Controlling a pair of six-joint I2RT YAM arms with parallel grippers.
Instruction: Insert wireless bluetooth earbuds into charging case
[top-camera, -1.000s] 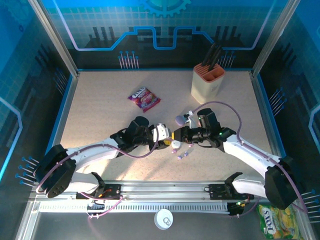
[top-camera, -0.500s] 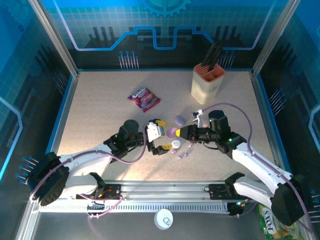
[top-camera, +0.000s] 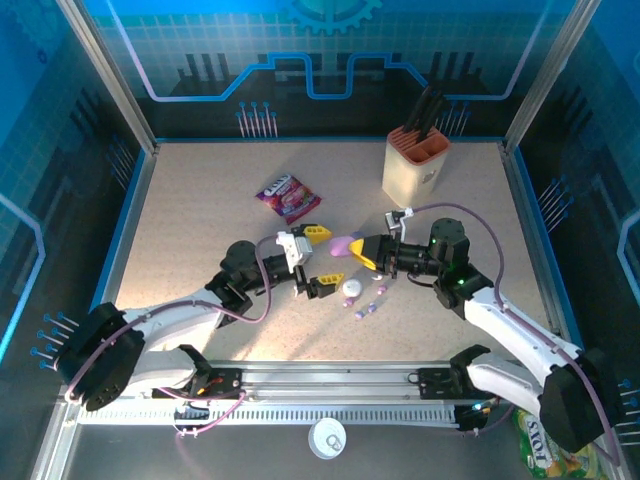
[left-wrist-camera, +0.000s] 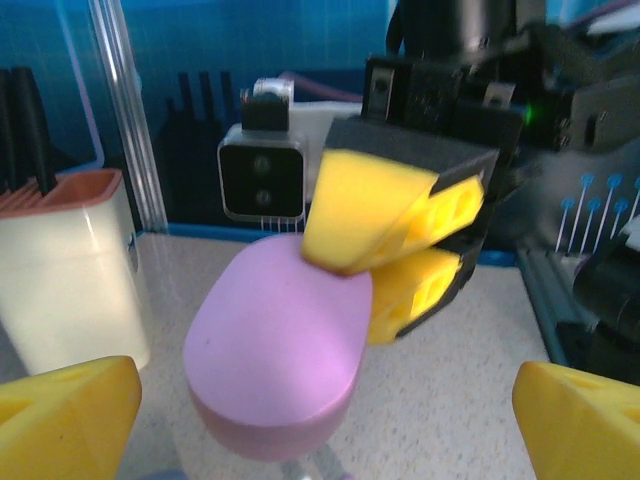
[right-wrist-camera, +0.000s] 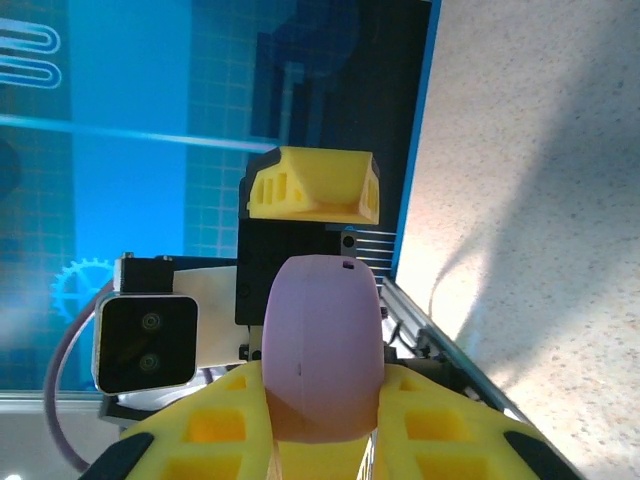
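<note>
My right gripper (top-camera: 360, 250) is shut on a lilac pebble-shaped charging case (top-camera: 343, 244), held closed above the table. In the right wrist view the case (right-wrist-camera: 322, 350) sits squeezed between my yellow fingers (right-wrist-camera: 215, 430). My left gripper (top-camera: 322, 257) is open wide, one finger on each side of the case without touching it. The left wrist view looks straight at the case (left-wrist-camera: 280, 350), with the right gripper's fingers (left-wrist-camera: 385, 205) pinching its far end. Tiny lilac earbuds (top-camera: 366, 306) lie loose on the table just below the case, beside a small white rounded piece (top-camera: 350, 288).
A beige knife block (top-camera: 415, 165) stands at the back right, also in the left wrist view (left-wrist-camera: 60, 270). A purple snack packet (top-camera: 288, 195) lies at the back centre. A white disc (top-camera: 327, 437) and a yellow bag (top-camera: 548, 440) lie off the table's front edge.
The right gripper has raised the lilac case almost straight up. The left gripper has drawn away from the earbuds, opened wide and now straddles the case.
</note>
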